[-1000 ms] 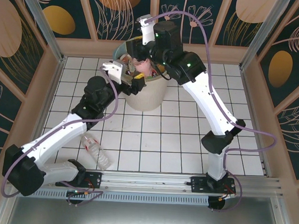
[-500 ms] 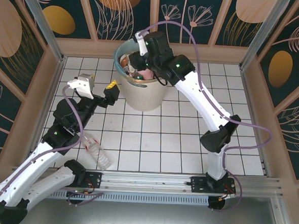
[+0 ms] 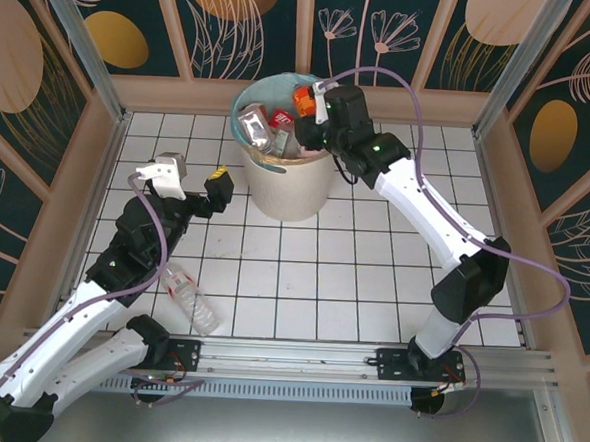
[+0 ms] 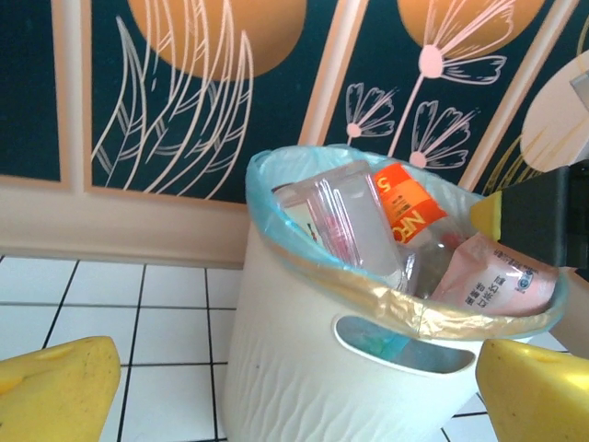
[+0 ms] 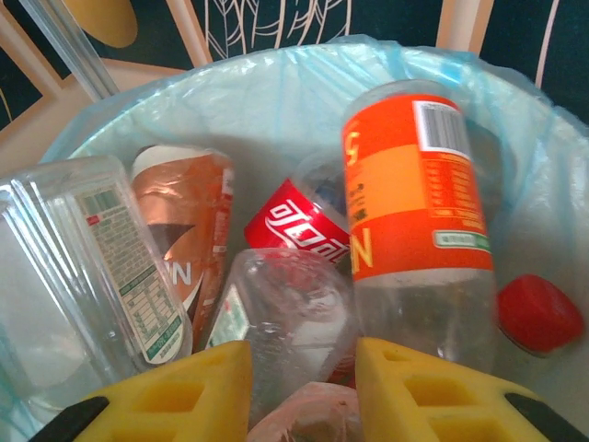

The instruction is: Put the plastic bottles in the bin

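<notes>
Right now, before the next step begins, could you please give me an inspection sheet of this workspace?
Surface: white tiled table.
Job's things: cream bin with a blue-green liner at the far edge, heaped with plastic bottles; one clear bottle lies on the tiles near the left arm.
Clutter: nothing seen.
Grippers: left pincer open and empty, left of the bin; right pincer over the bin, fingers narrowly apart, a grip cannot be told.
Cables: purple cables loop along both arms.
Surroundings: dark floral panels in wooden frames; metal rail at the near edge.
</notes>
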